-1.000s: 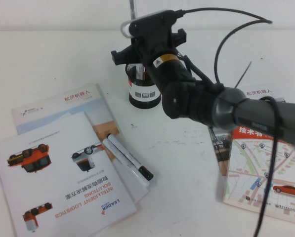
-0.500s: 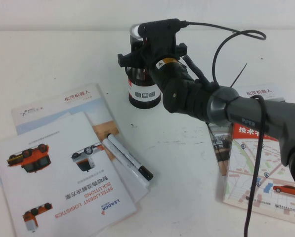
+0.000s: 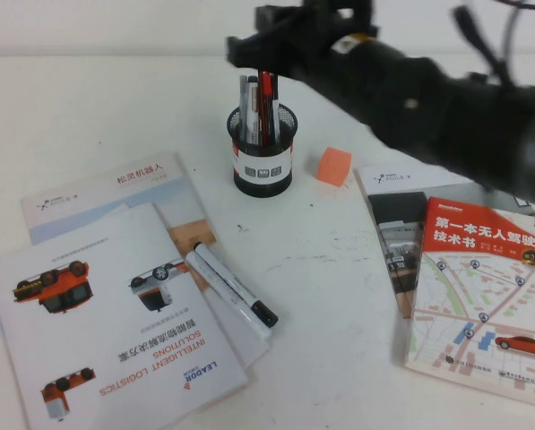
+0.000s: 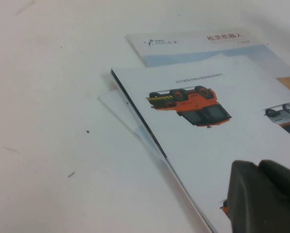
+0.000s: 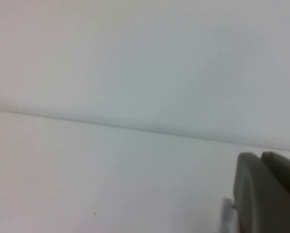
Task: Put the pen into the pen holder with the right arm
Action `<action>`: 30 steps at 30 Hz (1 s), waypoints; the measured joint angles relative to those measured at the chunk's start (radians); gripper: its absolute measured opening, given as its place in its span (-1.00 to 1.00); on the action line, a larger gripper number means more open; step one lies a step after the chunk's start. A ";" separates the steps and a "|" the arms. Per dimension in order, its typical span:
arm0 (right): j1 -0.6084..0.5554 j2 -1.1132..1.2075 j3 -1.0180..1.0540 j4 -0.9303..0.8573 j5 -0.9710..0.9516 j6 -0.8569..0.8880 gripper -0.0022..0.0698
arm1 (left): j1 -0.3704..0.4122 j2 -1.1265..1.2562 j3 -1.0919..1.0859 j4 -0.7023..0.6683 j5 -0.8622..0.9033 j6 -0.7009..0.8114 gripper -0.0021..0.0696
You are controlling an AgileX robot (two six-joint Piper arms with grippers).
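Grey pen (image 3: 251, 109) now stands in the pen holder (image 3: 263, 161); my right claw (image 3: 258, 45), lifted above it, is clenched empty.

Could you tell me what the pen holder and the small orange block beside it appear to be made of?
The pen holder looks like black metal wire mesh, judging by its fine see-through grid, with a white paper-like label band. The orange block seems matte foam or soft plastic: flat colour, no shine; I cannot tell which.
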 joint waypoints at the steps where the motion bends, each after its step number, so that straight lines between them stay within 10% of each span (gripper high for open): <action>1: 0.000 -0.061 0.082 0.000 -0.021 -0.002 -0.98 | 0.000 0.000 0.000 0.000 0.000 0.000 -0.95; 14: 0.000 -0.727 0.691 -0.058 0.040 -0.004 -0.99 | 0.000 0.000 0.000 0.000 0.000 0.000 -0.95; 30: 0.000 -1.119 0.781 -0.100 0.587 -0.004 -0.99 | 0.000 0.000 0.000 0.000 0.000 0.000 -0.95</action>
